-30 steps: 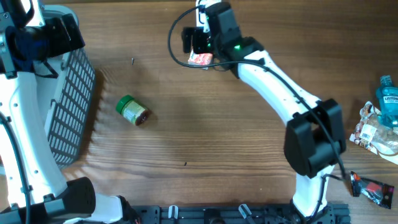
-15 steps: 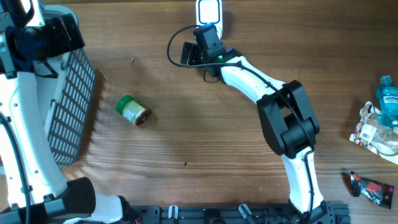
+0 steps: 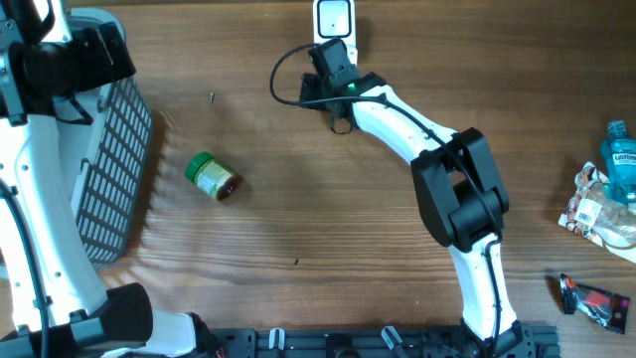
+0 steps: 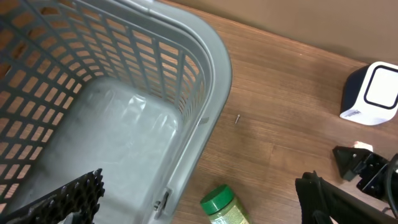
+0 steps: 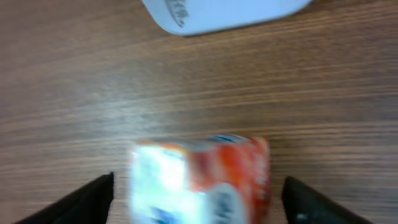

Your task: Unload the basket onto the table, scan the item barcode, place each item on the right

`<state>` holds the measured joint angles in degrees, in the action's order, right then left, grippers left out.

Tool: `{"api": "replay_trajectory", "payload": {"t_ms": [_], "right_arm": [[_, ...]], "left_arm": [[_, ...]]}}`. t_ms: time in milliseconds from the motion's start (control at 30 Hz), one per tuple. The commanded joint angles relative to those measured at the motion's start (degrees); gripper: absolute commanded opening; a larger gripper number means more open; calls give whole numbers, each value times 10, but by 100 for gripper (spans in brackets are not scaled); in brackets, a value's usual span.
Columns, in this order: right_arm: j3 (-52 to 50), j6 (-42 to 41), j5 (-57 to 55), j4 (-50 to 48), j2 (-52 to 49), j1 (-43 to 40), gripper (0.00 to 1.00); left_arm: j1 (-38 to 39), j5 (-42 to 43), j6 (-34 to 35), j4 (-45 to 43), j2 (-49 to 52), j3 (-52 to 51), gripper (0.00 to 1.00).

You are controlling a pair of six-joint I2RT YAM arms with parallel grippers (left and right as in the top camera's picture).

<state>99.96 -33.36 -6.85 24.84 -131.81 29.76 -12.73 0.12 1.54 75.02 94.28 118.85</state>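
Right claw (image 5: 198, 186) stands wide over the far middle of the tabletop (image 3: 298, 229), its two dark fingers (image 5: 87, 199) spread to either side of an orange and white box (image 5: 202, 180). Bare wood shows between the box and each finger, so nothing is gripped. The box lies on the wood close to the white scanner (image 5: 217, 12), with a strip of tabletop between the two. Its print is too blurred to read, and no barcode can be made out. From overhead the scanner (image 3: 333, 20) sits at the far edge, and the right arm's wrist covers the spot just in front of it, hiding the box in that view. Left claw (image 4: 202, 177) also gapes fully, holding nothing, and hangs above the grey slatted basket (image 4: 211, 62) at the left side of the tabletop. A jar with a green lid (image 3: 213, 176) lies on its side just beside the basket, on the open wood. A small dark speck (image 3: 212, 96) rests farther back. Well apart, at the right edge, stand a blue mouthwash bottle (image 3: 618, 159) and a crinkled clear packet (image 3: 596, 214) touching it, with a dark wrapped packet lying nearer the front.
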Motion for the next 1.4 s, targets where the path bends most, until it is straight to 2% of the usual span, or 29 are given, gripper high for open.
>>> {"api": "replay_trajectory", "payload": {"t_ms": [0,67,233,333,367,533,700,833,933,1033,1200,1367], "right_arm": [[11,19,-46,14,1,-2,74],[11,23,-62,21,1,-2,67],[11,36,-73,14,1,-2,39],[11,44,-73,8,3,-2,34],[11,51,-73,10,7,-2,29],[11,79,-96,42,65,-3,29],[11,79,-132,164,184,-33,28],[11,78,-198,292,244,-94,27],[5,78,-234,381,252,-186,25],[-33,77,-231,378,251,-281,25],[-104,80,-231,294,251,-412,28],[-212,94,-183,143,251,-518,36]], "left_arm": [[-2,3,-9,-2,0,6,100],[-2,3,-9,-2,0,6,100],[-2,3,-9,-2,0,6,100],[-2,3,-9,-2,0,6,100],[-2,3,-9,-2,0,6,100],[-2,3,-9,-2,0,6,100],[-2,3,-9,-2,0,6,100],[-2,3,-9,-2,0,6,100],[-2,3,-9,-2,0,6,100],[-2,3,-9,-2,0,6,100],[-2,3,-9,-2,0,6,100],[-2,3,-9,-2,0,6,100]]}}
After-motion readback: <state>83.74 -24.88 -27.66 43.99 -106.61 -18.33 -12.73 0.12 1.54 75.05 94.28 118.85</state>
